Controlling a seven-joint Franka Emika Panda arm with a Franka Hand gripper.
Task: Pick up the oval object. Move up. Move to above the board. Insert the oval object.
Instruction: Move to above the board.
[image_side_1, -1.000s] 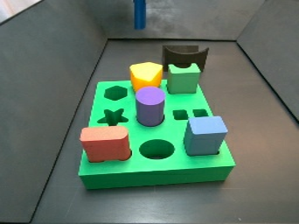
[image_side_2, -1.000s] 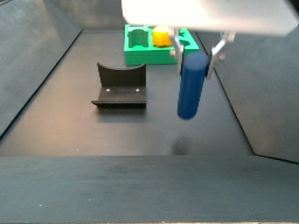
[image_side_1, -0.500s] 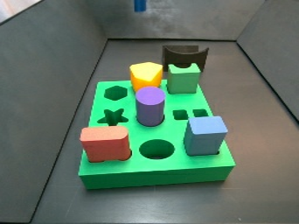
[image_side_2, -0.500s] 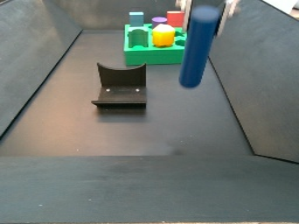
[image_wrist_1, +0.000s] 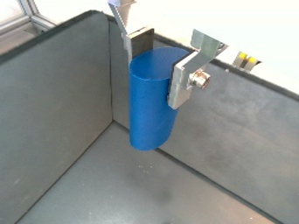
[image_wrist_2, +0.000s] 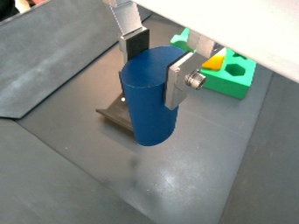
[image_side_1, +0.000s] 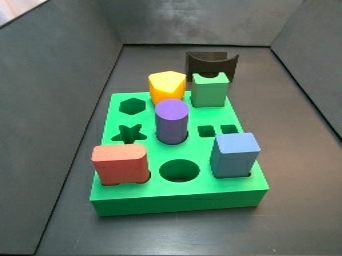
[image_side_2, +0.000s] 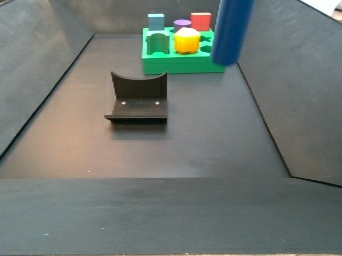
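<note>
My gripper (image_wrist_1: 162, 63) is shut on the oval object (image_wrist_1: 149, 105), a tall dark blue peg that hangs upright between the silver fingers, in both wrist views (image_wrist_2: 152, 105). A side view shows the peg's lower part (image_side_2: 234, 30) high in the air near the board (image_side_2: 178, 63); the gripper is above that frame. The bright green board (image_side_1: 174, 200) lies on the floor with hexagon, star, oval and small square holes open. Peg and gripper are out of that side view. The board's corner shows beyond the peg (image_wrist_2: 239, 80).
On the board stand a yellow block (image_side_1: 166, 86), a green block (image_side_1: 209, 90), a purple cylinder (image_side_1: 171, 122), a light blue cube (image_side_1: 235, 155) and a red block (image_side_1: 119, 165). The dark fixture (image_side_2: 136, 98) stands on the floor, below the peg (image_wrist_2: 114, 114). Grey walls enclose the floor.
The peg has risen with the gripper. It left the top of one side view, and in the other it moved up and towards the board.
</note>
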